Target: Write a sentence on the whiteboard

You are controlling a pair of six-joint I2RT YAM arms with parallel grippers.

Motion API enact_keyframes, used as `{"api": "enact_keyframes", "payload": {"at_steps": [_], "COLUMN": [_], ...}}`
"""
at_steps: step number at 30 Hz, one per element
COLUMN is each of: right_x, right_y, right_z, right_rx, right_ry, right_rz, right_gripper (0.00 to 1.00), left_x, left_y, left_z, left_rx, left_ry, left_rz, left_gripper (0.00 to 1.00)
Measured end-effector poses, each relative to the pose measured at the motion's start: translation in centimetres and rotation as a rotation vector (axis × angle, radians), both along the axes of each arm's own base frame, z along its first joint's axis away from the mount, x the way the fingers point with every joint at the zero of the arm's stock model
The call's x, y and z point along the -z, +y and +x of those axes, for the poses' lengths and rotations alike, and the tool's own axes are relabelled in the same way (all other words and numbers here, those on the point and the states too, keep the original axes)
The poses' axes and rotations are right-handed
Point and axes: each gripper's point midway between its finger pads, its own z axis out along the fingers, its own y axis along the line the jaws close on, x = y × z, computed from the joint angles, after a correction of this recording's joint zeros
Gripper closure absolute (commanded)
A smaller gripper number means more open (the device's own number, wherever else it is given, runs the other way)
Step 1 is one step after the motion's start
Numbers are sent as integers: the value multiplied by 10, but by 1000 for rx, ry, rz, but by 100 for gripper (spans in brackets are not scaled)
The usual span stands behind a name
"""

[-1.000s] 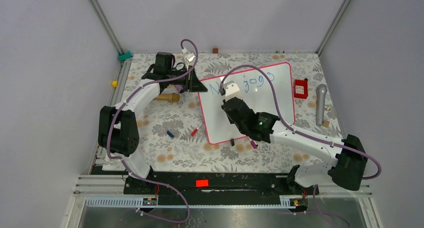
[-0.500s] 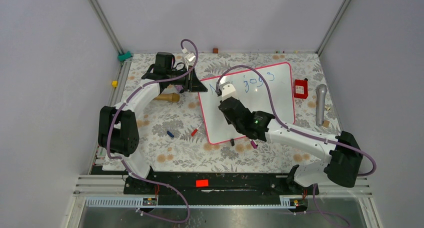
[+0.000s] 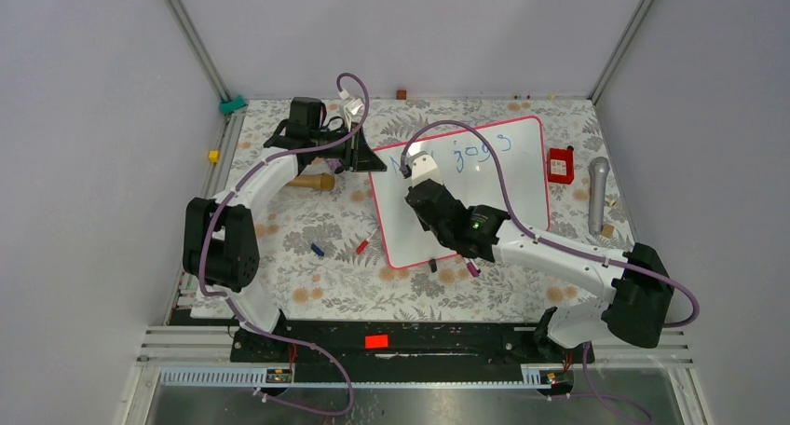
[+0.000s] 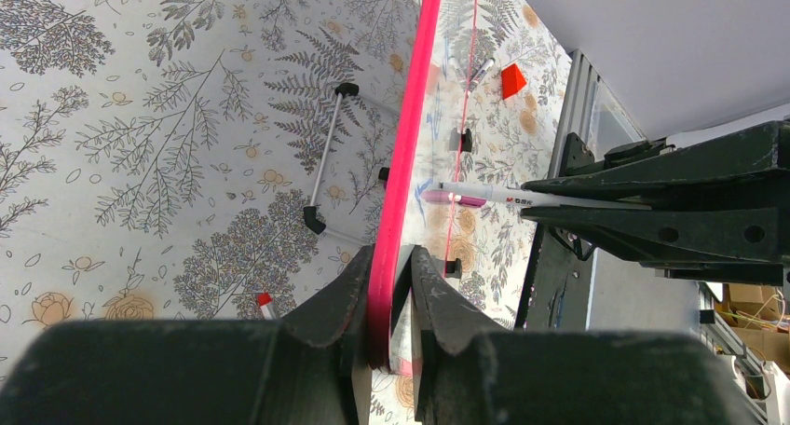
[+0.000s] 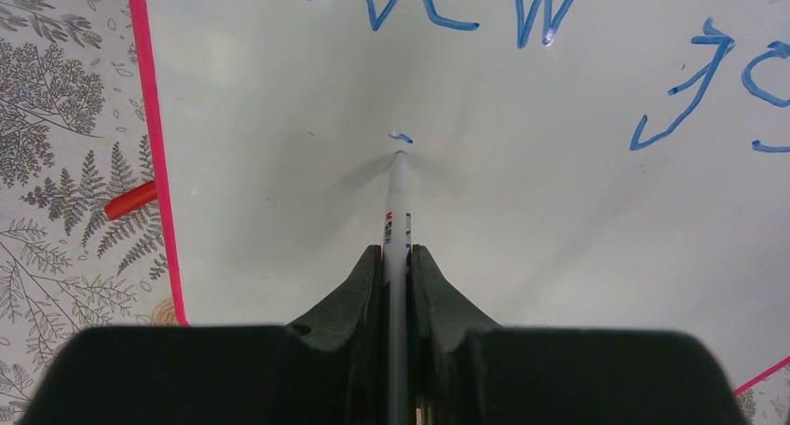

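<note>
The whiteboard (image 3: 503,201), glossy white with a pink frame, lies tilted on the floral table. My left gripper (image 3: 365,158) is shut on its far-left corner, and the pink frame (image 4: 410,145) runs between the fingers (image 4: 389,257). My right gripper (image 5: 398,253) is shut on a thin white marker (image 5: 398,197). The marker's tip touches the board under "New", right by a short blue stroke (image 5: 401,138). The sentence (image 5: 447,1) reads "New" with "jogs" (image 3: 480,148) beside it in blue. From above, my right gripper (image 3: 416,173) hides most of "New".
A red box (image 3: 560,165) and a grey microphone (image 3: 597,194) lie right of the board. A wooden piece (image 3: 312,181) sits left of it. A blue bit (image 3: 317,250), a red cap (image 3: 362,246) and a purple marker (image 3: 473,268) lie along the near side.
My right arm has shifted slightly left and away along the board with the marker. The left arm and the board have not moved.
</note>
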Motion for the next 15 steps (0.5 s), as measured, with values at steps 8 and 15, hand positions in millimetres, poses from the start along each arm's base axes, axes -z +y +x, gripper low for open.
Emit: {"api": "enact_keyframes", "payload": {"at_steps": [8,15], "right_x": [1,2], "right_y": [0,0], "right_z": [-1,-2], "right_rx": [1,9], "right_ry": [3,13], "right_rz": [-3,7], "right_gripper": [100,100], "left_x": [0,0], "left_y": [0,0], "left_z": [0,0], "left_rx": [0,0], "left_ry": [0,0], "left_rz": [0,0], "left_gripper": [88,88]}}
